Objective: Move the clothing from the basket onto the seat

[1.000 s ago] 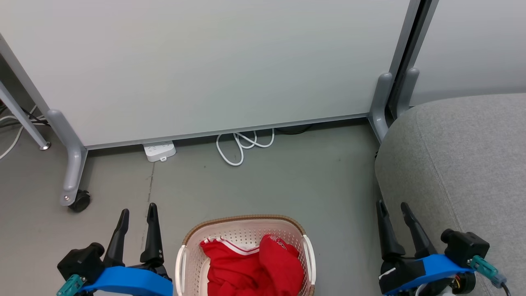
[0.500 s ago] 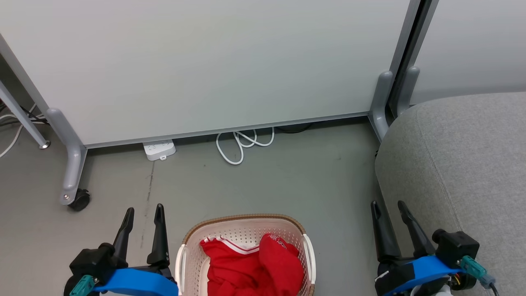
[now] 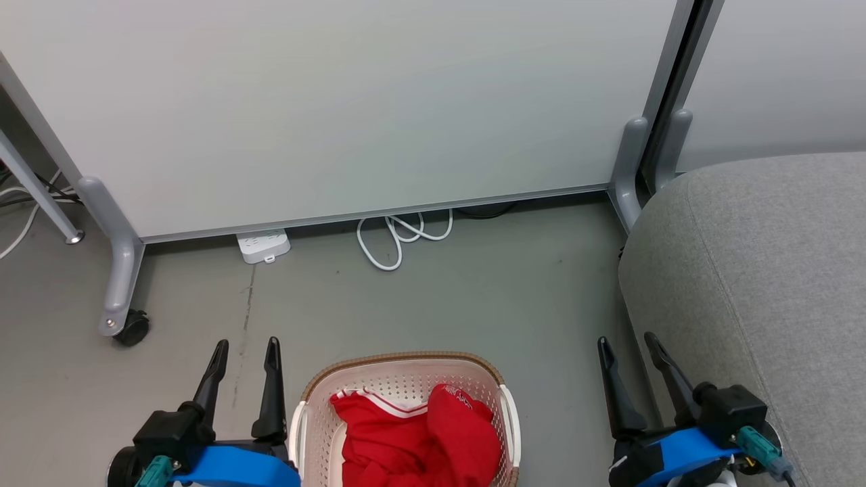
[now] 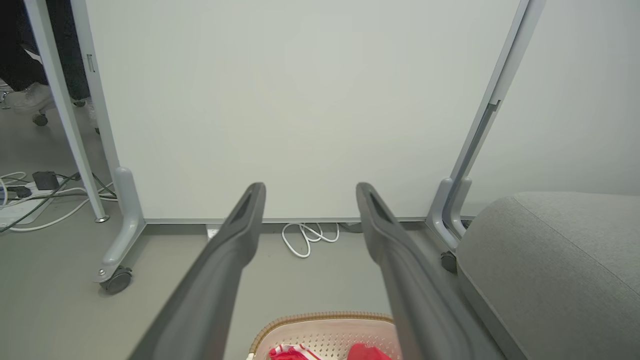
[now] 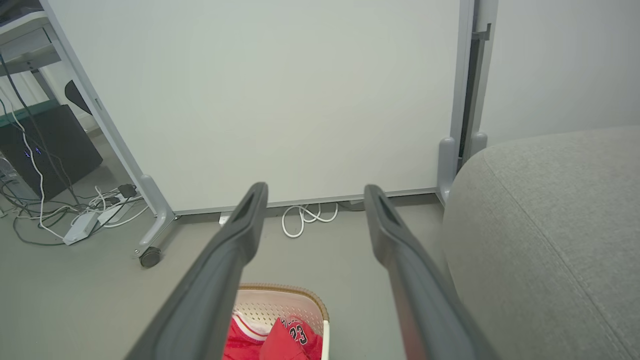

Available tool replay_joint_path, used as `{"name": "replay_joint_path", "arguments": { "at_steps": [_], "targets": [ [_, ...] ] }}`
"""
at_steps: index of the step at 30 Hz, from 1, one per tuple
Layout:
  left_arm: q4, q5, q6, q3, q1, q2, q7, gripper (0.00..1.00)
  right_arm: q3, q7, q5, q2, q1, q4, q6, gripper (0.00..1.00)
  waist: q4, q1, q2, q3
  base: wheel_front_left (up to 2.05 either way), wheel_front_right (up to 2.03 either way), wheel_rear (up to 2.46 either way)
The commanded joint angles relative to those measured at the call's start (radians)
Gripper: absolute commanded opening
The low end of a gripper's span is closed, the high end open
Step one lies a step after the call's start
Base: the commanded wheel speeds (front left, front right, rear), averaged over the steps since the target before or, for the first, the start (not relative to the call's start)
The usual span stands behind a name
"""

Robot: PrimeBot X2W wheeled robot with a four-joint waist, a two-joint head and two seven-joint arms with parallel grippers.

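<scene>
The cream basket (image 3: 406, 368) with a brown rim sits on the floor at the bottom middle of the head view, and its rim shows in the left wrist view (image 4: 320, 320) and right wrist view (image 5: 280, 290). Red clothing (image 3: 419, 439) with white striped trim lies bunched inside it; a "23" shows on the clothing (image 5: 292, 332). My left gripper (image 3: 245, 348) stands open just left of the basket, holding nothing. My right gripper (image 3: 626, 343) stands open between the basket and the grey seat (image 3: 764, 270), also holding nothing.
A white partition panel (image 3: 338, 101) on grey wheeled legs (image 3: 125, 318) stands behind the basket. A power strip (image 3: 262, 247) and a coiled white cable (image 3: 399, 237) lie at its foot. More cables (image 5: 75, 220) lie on the floor at the left.
Both grippers have drawn inward toward the basket, the left one shifting right and the right one shifting left. Basket and clothing have not moved.
</scene>
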Motion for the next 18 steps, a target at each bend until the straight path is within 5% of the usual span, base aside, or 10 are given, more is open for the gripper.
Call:
{"name": "replay_joint_path", "arguments": {
  "at_steps": [1,18],
  "targets": [
    [0.0,0.019,0.003,-0.004,-0.005,0.007,-0.008,1.0,0.004,-0.007,-0.017,-0.003,-0.014,0.002,0.0,1.0,0.0,0.0,0.0,0.001,0.0,0.0,0.0],
    [0.01,0.071,0.001,-0.005,-0.007,0.007,-0.021,1.0,0.012,-0.022,-0.065,-0.003,-0.016,0.018,0.0,1.0,0.001,0.0,0.0,0.003,0.0,0.0,0.0]
  ]
}}
